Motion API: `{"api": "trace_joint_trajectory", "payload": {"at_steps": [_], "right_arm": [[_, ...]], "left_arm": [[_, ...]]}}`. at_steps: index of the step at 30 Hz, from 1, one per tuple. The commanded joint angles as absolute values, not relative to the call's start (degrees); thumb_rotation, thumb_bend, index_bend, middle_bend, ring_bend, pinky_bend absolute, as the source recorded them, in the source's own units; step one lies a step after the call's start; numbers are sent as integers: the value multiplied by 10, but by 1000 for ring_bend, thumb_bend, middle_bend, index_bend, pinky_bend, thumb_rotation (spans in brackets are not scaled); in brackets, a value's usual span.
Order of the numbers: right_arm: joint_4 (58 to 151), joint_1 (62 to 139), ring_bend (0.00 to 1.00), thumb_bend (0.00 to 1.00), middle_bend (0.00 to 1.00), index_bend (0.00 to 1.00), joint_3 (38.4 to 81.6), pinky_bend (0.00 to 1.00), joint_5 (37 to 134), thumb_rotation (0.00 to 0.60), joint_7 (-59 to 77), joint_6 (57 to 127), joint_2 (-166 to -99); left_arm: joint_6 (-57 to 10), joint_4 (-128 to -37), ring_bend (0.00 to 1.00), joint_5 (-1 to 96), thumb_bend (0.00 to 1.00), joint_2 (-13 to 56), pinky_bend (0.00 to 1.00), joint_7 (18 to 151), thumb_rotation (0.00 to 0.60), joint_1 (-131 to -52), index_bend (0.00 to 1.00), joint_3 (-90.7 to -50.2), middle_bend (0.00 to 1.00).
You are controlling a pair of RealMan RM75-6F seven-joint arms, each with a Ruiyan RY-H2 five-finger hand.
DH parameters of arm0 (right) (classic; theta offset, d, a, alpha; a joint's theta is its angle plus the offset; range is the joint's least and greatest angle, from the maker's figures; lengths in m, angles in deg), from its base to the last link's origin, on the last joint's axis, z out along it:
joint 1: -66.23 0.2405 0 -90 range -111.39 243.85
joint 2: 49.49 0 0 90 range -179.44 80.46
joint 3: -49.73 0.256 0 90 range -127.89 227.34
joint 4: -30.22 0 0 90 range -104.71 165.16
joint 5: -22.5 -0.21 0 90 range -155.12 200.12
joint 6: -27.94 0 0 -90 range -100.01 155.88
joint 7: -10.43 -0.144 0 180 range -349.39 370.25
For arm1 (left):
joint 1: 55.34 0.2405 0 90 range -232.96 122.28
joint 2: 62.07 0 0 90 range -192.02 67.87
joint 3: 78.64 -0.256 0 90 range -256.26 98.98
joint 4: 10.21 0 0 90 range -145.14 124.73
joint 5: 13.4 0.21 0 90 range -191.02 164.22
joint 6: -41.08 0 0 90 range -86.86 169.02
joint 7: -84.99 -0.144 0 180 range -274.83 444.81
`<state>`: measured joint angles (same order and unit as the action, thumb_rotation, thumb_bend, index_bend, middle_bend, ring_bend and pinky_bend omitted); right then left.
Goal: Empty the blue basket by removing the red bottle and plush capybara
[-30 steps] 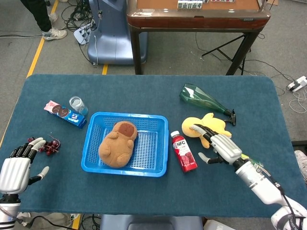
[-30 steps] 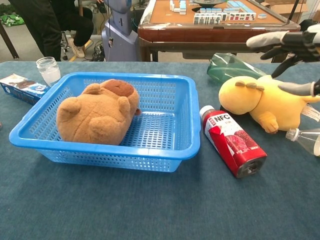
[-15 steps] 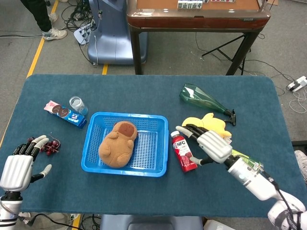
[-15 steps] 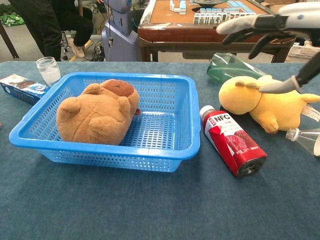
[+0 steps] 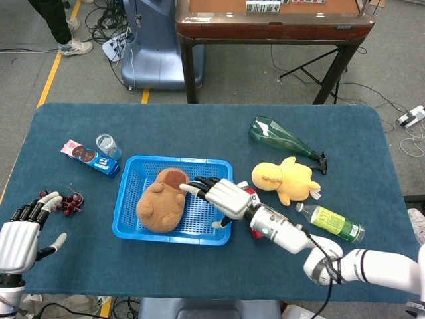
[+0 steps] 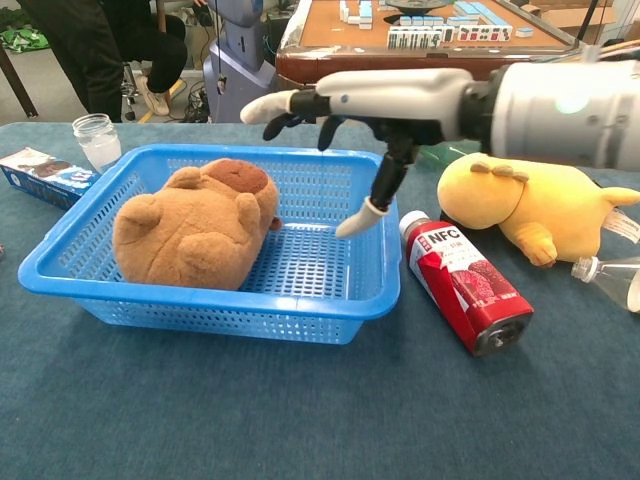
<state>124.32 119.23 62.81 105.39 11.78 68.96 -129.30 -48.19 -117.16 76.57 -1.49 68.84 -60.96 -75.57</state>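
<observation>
capybara removal looked to be the step in hand: the red bottle already lay on its side on the table just beside the right wall of the blue basket, while the plush capybara sat in the basket's left half, untouched. the right hand hovered over the basket's right part, released and holding nothing, its fingers spread and stretched toward the toy's head, thumb hanging down toward the mesh floor. its forearm crossed above the bottle (hiding most of it in the head view). by my judgement the next move called for reaching a little further left, lowering, and wrapping the fingers round the soft body, wide enough not to snag the basket rim. the left hand hung raised above the table's near left edge, fingers loosely apart and empty, near a small dark red cluster i could not identify.
</observation>
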Motion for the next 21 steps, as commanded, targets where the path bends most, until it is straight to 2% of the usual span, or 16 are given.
{"api": "trace_joint_trajectory", "payload": {"at_steps": [1, 12, 21], "right_arm": [[1183, 1237, 51, 41, 114, 0, 647, 187, 1021, 600, 159, 665, -1352], [1062, 1316, 51, 34, 105, 0, 658, 187, 991, 600, 198, 640, -1457], [993, 1362, 51, 34, 104, 0, 648, 187, 943, 600, 262, 602, -1508]], "left_arm": [[-485, -1172, 199, 767, 243, -17, 231, 691, 600, -606, 234, -757, 196], [-490, -1171, 199, 767, 243, -20, 231, 693, 600, -598, 233, -760, 195], [-493, -1173, 199, 767, 243, -24, 231, 696, 600, -594, 234, -761, 195]]}}
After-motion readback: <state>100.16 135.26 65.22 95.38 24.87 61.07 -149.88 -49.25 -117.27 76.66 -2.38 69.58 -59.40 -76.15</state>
